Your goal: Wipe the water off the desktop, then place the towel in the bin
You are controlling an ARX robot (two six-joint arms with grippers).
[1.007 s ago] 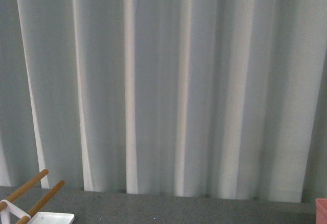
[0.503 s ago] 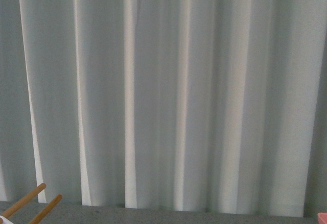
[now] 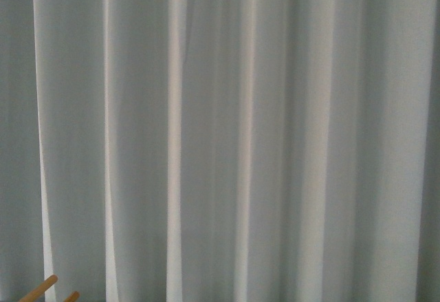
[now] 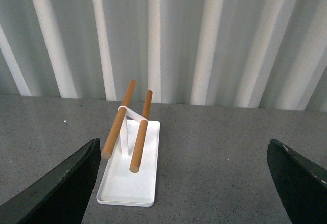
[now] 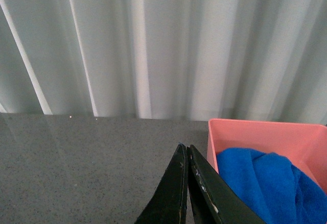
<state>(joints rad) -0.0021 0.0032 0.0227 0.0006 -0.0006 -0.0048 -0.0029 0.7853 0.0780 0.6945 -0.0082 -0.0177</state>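
A pleated pale grey curtain [image 3: 234, 130] fills nearly the whole front view, with only the tips of two round wooden rods [image 3: 42, 289] poking in at its lower edge; neither arm shows there. In the left wrist view the same curtain hangs behind the far edge of the flat dark grey speckled bench [image 4: 225, 147], and on that bench sits a small white rectangular tray [image 4: 127, 183] carrying a white upright that holds the two rods tilted side by side, their higher ends toward the curtain. The left tool [image 4: 184, 183] stands wide, its two dark fingers [image 4: 66, 188] spread far apart with nothing between them, and the tray lies on the bench beyond the gap, closer to one finger than the other. In the right wrist view a pink rectangular plastic bin [image 5: 265, 147] rests on the bench just in front of the curtain. The bright blue fuzzy microfibre towel [image 5: 265, 183] lies bunched inside that bin, its soft folds heaped below the rim, plain and without pattern. The right tool [image 5: 186, 183] is pressed together, its dark fingers touching along their length with nothing gripped, just beside the bin's near wall and partly covering the towel's lower edge.
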